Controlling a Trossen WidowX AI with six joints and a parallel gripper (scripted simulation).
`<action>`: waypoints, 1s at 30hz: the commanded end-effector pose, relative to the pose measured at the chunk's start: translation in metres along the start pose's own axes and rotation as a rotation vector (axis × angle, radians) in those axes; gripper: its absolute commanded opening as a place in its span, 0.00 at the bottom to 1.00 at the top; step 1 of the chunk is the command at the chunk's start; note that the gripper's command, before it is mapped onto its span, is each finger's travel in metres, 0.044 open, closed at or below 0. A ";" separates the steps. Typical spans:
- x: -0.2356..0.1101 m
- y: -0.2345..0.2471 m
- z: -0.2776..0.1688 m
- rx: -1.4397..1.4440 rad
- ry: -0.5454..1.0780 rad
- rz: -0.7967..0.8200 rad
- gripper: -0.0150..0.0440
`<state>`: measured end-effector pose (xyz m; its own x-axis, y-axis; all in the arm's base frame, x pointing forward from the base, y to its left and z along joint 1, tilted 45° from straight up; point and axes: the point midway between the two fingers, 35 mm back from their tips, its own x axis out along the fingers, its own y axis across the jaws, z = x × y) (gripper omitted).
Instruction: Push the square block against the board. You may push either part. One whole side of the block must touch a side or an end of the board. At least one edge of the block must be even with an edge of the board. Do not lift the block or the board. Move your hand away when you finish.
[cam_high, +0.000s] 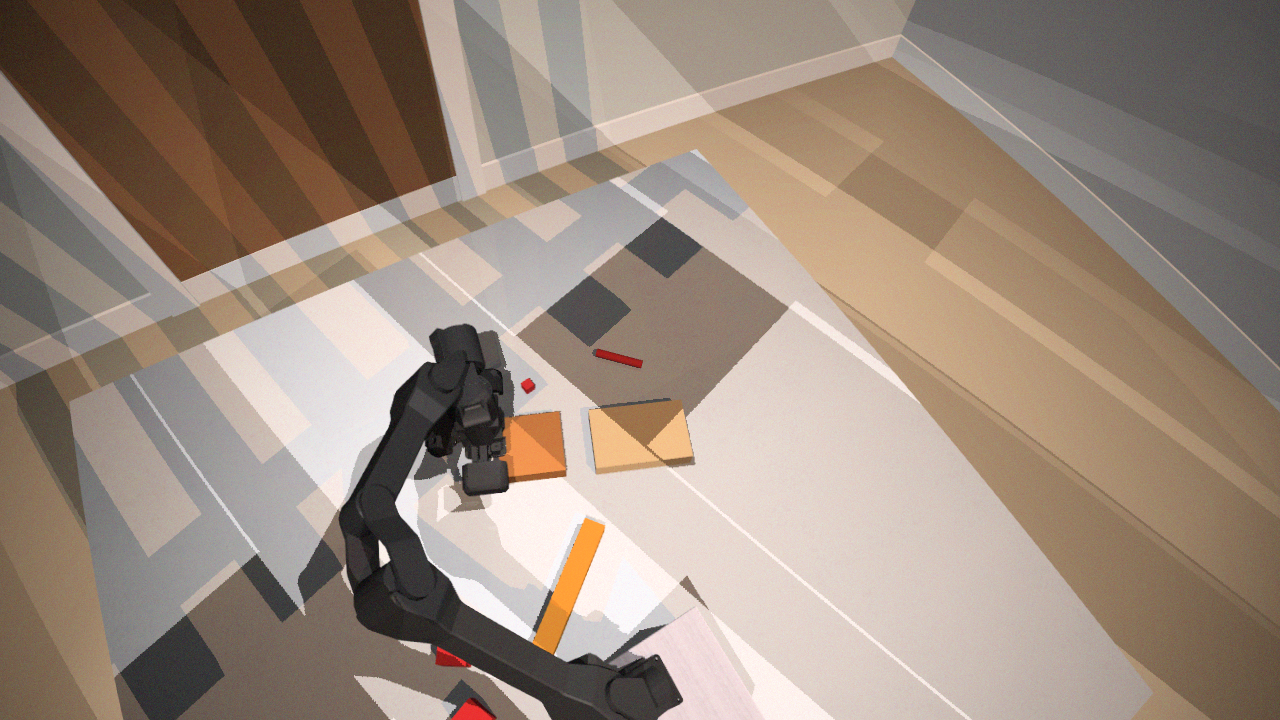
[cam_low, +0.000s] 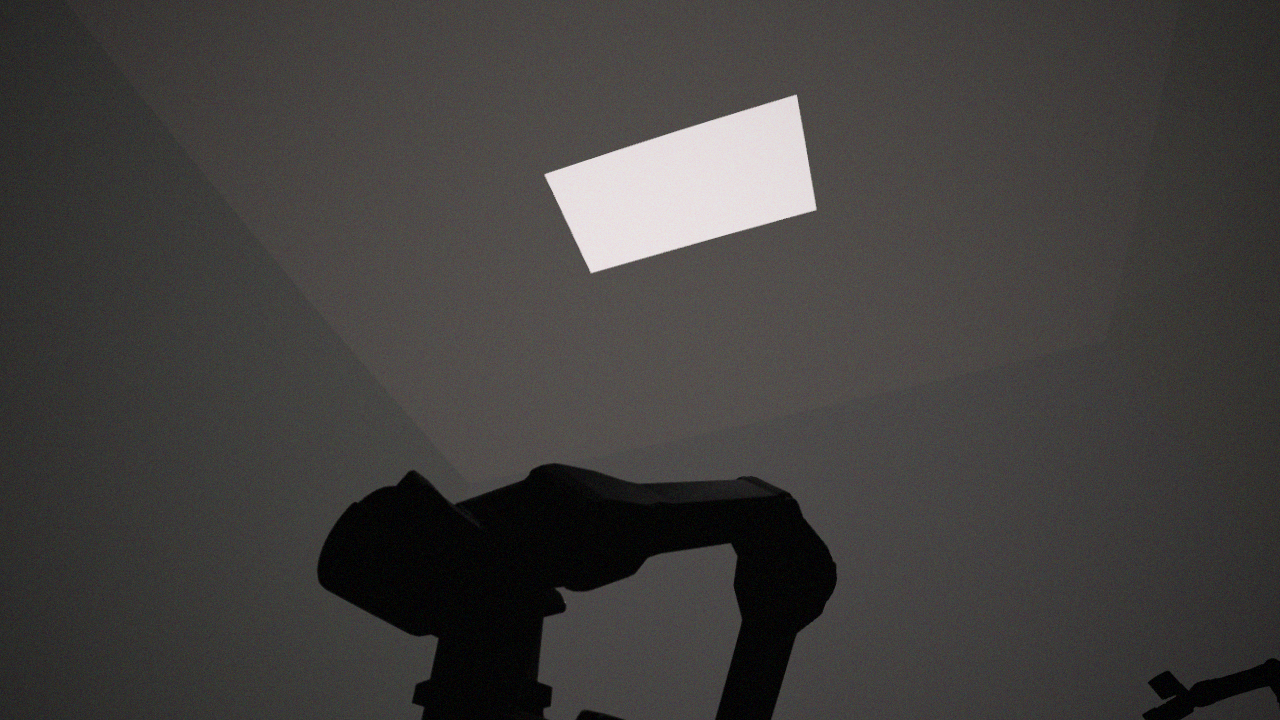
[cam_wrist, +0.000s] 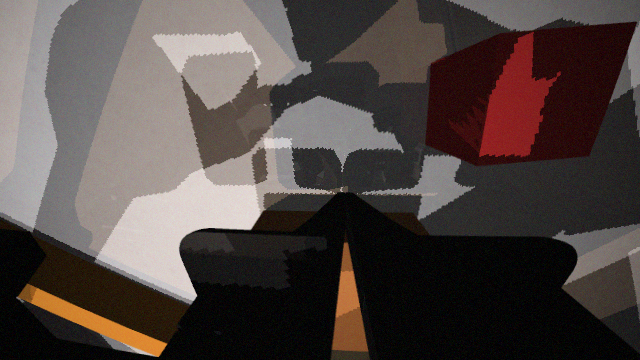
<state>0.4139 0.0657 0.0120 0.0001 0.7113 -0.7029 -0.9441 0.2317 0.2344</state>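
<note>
In the top view, the orange square block (cam_high: 537, 445) lies flat on the table. The tan board (cam_high: 640, 436) lies to its right, with a narrow strip of table between them, so they do not touch. Their near edges run roughly in line. My gripper (cam_high: 501, 445) (cam_wrist: 344, 199) is shut on nothing, low at the block's left side and against it or nearly so. In the wrist view the block's orange (cam_wrist: 346, 300) shows below the closed fingers. The exterior view shows only the arm's dark outline.
A small red cube (cam_high: 528, 385) (cam_wrist: 520, 95) sits just behind the block's left corner. A red stick (cam_high: 617, 358) lies behind the board. A long orange bar (cam_high: 572, 577) lies in front, near the arm. Red pieces (cam_high: 471, 711) and a pale sheet (cam_high: 707, 671) lie by the base.
</note>
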 end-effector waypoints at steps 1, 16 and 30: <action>0.003 0.002 -0.009 0.006 0.008 0.008 0.25; 0.003 0.003 -0.028 0.006 0.008 0.009 0.25; 0.003 0.004 -0.032 0.006 0.007 0.009 0.25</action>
<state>0.4005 0.0465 -0.0097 -0.0047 0.7116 -0.7026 -0.9433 0.2300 0.2393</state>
